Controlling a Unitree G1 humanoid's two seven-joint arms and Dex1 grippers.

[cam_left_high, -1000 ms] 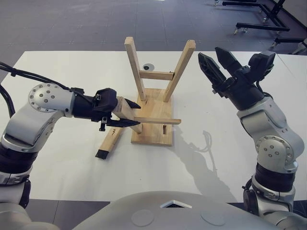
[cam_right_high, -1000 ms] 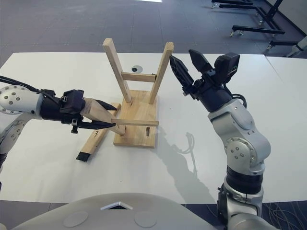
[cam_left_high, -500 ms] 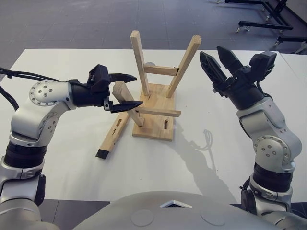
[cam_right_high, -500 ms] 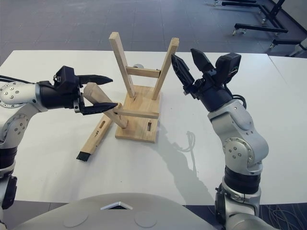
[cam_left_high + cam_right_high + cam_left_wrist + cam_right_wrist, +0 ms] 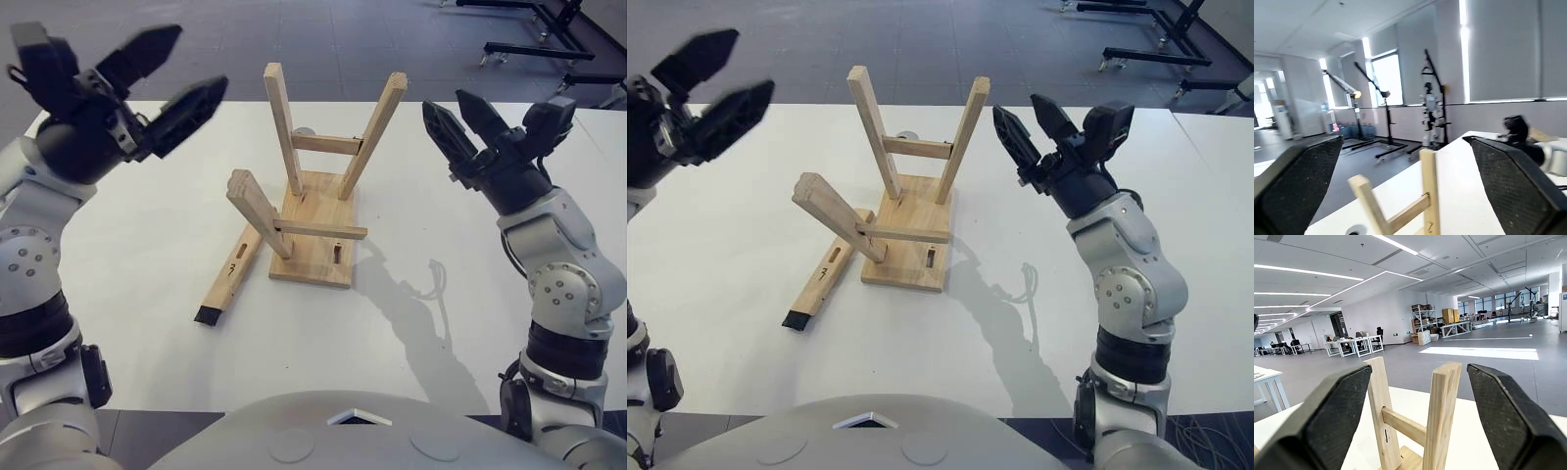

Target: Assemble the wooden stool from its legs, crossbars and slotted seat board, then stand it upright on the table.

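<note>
Wooden stool (image 5: 312, 196) partly built, resting upside down near the middle of the white bench (image 5: 147, 255). Seat board (image 5: 315, 262) flat on the surface, with two legs (image 5: 281, 127) upright at its far end and a crossbar (image 5: 323, 145) joining them. Third leg (image 5: 257, 211) leaning out toward the left edge from the board's near-left part, carrying a second crossbar (image 5: 323, 231) whose free end hangs over the board. Fourth leg (image 5: 225, 286) lying loose on the bench just beside the board's left side.

Judged mid-assembly, at the fitting of the last leg. Next move likely calls for lifting the loose leg, mating it with the free crossbar end and pressing it into the open slot (image 5: 336, 253). Probably also calls for straightening the tilted third leg, which looks not fully seated. Turning the stool over comes later.

Over the far left corner, left gripper (image 5: 200, 57) raised high, fingers spread wide, holding nothing, well apart from the stool. Toward the far right, right gripper (image 5: 444, 101) raised near the right upright leg without touching it, fingers spread, holding nothing, aimed at the stool.
</note>
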